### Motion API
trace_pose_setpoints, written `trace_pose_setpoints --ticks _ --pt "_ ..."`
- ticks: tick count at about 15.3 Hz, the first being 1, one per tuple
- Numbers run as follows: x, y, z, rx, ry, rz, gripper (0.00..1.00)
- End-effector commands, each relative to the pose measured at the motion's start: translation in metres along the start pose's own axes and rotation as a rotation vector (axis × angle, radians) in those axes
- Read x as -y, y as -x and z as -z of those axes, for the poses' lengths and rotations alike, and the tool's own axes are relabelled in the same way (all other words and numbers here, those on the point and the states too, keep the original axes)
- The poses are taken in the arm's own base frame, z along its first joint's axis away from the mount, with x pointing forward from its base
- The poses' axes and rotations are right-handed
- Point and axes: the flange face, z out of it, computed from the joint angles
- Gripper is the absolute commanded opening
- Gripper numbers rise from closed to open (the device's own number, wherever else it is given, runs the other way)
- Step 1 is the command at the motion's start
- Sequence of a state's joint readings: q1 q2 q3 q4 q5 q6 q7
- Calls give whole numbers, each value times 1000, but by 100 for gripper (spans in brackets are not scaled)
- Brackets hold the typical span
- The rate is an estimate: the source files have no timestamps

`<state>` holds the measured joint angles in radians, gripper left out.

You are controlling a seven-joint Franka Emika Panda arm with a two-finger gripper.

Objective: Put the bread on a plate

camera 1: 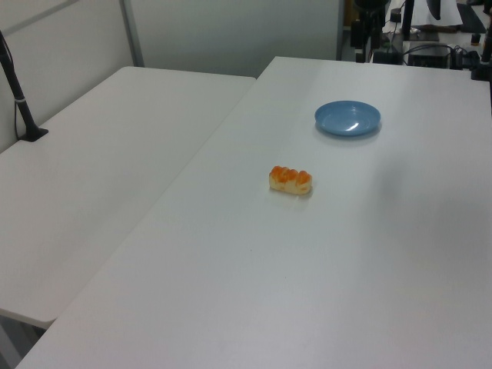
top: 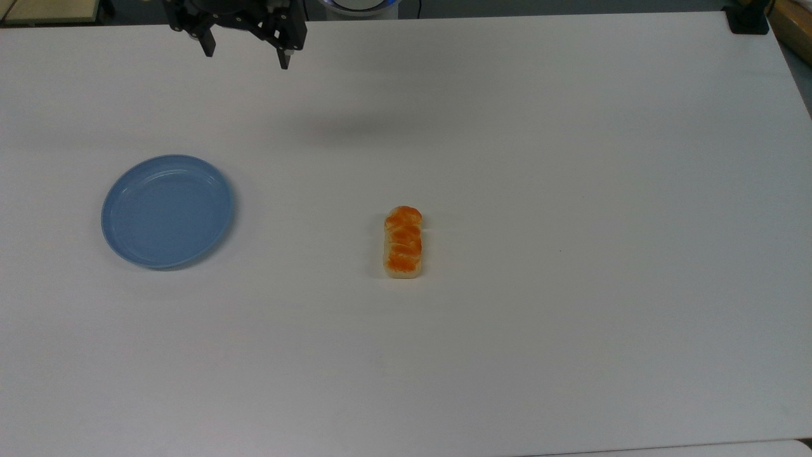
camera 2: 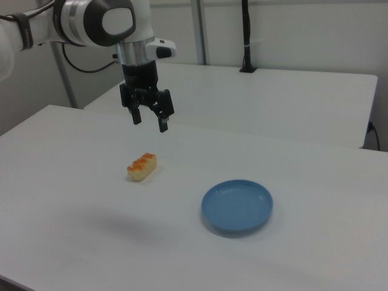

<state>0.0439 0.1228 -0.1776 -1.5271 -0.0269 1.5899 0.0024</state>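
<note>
The bread, a small loaf with pale cream sides and a lumpy orange top, lies flat on the white table near the table's middle, its long axis running up and down in the top view. It touches nothing but the tabletop. The plate, round, light blue and shallow with a raised rim, sits well apart from the bread, toward the top view's left; in the right view the plate lies to the right of the bread and nearer the camera, and in the left view the plate lies beyond the bread. The plate holds nothing; its surface is plain, and no writing or label can be read on it or on the bread. The gripper, black, hangs from the arm above the table with its two fingers spread wide and pointing down, gripping nothing and touching nothing. In the top view the gripper appears at the upper edge, apart from both bread and plate. A second white table adjoins the first.
</note>
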Motion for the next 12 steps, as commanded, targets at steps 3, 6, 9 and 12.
trace_pose_setpoints --ticks 3,6,9,12 --pt "-11 11 -5 57 9 -10 100" --pt "-16 9 -1 44 3 -16 100" --pt "-16 8 -1 40 2 -22 100" --pt "-11 -2 -18 64 0 -20 100"
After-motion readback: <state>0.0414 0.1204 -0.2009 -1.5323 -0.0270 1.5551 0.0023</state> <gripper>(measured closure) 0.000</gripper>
